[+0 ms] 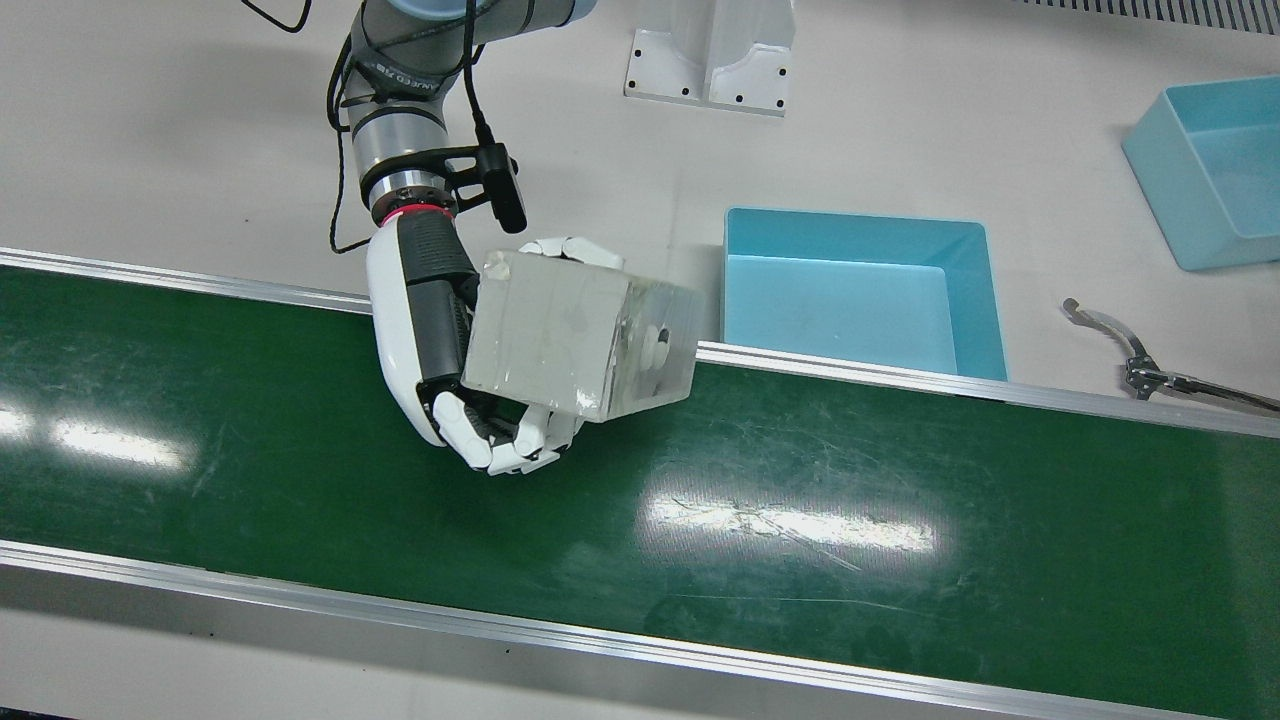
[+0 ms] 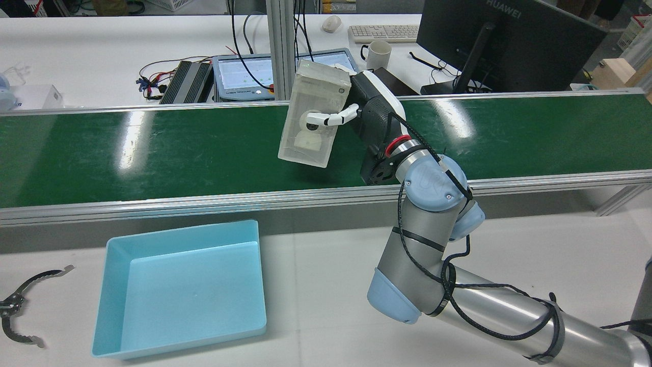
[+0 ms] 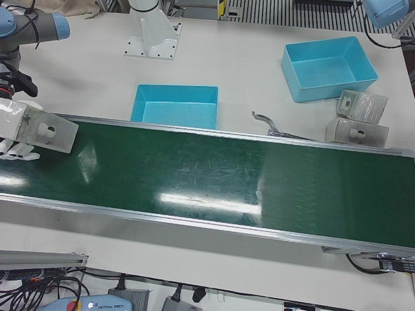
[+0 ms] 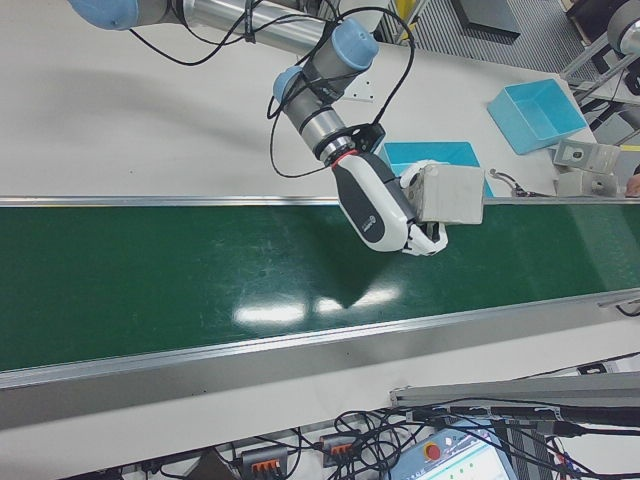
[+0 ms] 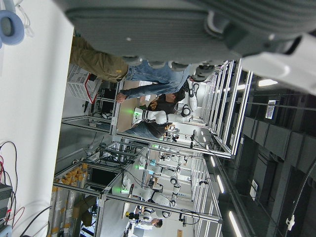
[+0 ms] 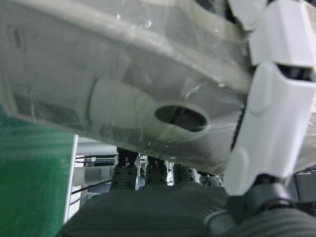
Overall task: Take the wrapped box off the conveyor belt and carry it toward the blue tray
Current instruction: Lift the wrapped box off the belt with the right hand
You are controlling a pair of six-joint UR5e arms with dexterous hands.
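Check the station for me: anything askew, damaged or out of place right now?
Nothing looks damaged or spilled. The wrapped box is tilted in the right hand, clear of the conveyor belt. The nearest blue tray sits empty beside the belt.
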